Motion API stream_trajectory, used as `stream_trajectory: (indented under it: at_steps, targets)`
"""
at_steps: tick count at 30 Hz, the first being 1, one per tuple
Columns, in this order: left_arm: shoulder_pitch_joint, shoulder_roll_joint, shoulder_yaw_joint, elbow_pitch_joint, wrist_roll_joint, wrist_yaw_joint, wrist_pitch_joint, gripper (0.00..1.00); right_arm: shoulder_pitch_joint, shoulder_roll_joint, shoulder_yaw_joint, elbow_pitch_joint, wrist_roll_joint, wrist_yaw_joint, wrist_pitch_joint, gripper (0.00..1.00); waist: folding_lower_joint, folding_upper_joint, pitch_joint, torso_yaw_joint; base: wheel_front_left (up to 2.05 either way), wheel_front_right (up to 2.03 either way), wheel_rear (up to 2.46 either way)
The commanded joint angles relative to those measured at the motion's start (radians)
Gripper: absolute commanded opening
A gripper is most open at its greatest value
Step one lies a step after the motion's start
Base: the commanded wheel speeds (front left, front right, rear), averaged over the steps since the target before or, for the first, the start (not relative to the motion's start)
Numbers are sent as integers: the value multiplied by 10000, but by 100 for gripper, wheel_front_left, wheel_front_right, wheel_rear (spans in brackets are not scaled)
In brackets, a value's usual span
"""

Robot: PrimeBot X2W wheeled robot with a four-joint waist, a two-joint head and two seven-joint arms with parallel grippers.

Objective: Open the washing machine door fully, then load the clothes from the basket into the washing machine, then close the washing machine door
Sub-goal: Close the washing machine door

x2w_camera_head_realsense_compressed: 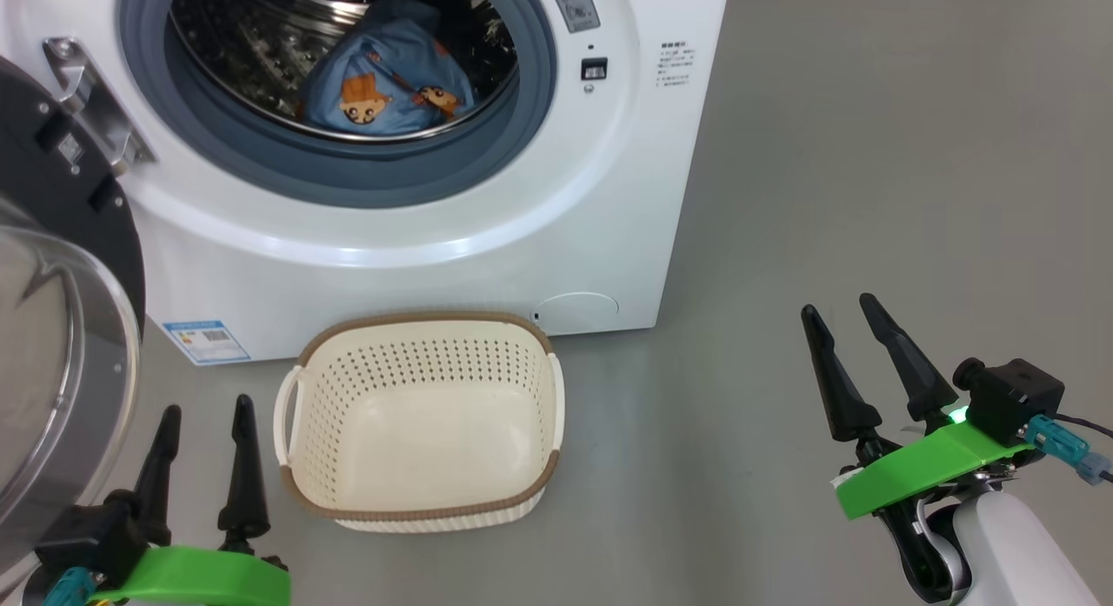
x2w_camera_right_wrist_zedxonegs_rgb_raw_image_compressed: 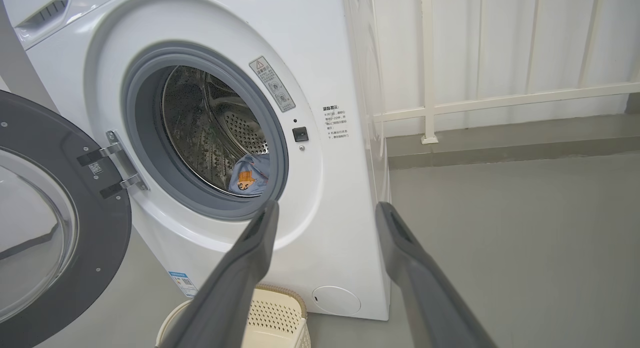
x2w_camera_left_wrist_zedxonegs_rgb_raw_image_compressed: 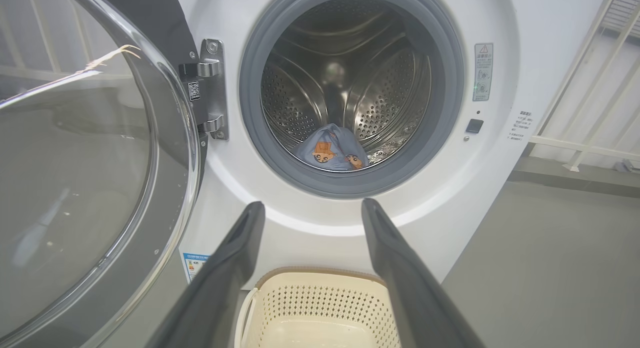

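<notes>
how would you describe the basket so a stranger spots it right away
Start at the big white washing machine. On the grey floor just before its front stands the basket. It is the cream perforated plastic tub with a brown rim and two side handles, empty inside.

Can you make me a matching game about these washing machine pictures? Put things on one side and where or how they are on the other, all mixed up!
Things:
1. door
2. clothes
3. basket
4. left pincer

Where or how:
a. empty, standing on the floor
b. inside the washing machine
c. swung open on its hinge
d. spread wide, holding nothing

Right pairs: 1-c, 2-b, 3-a, 4-d
</notes>
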Motion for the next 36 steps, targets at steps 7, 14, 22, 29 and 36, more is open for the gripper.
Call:
stream_trajectory:
  at_steps: [7,14,22,29,36]
  targets:
    - [-221,142,381,-243,139,5,-53,100,36,-64,193,-217,142,16,-48,100,0,0,-6,-30,-38,38,0]
    - [-170,123,374,-251,162,17,-53,100,70,-79,201,-208,149,16,-48,100,0,0,-50,-41,0,0,0]
    - [-147,97,327,-248,173,1,-53,100,85,-112,248,-200,151,16,-48,100,0,0,-65,20,0,0,0]
    - [-153,100,276,-157,162,-17,-53,100,104,-131,333,-138,159,16,-48,100,0,0,-168,203,0,0,0]
    - [-170,53,274,-150,154,3,-53,100,174,-180,434,-106,201,16,-48,100,0,0,-207,742,0,0,0]
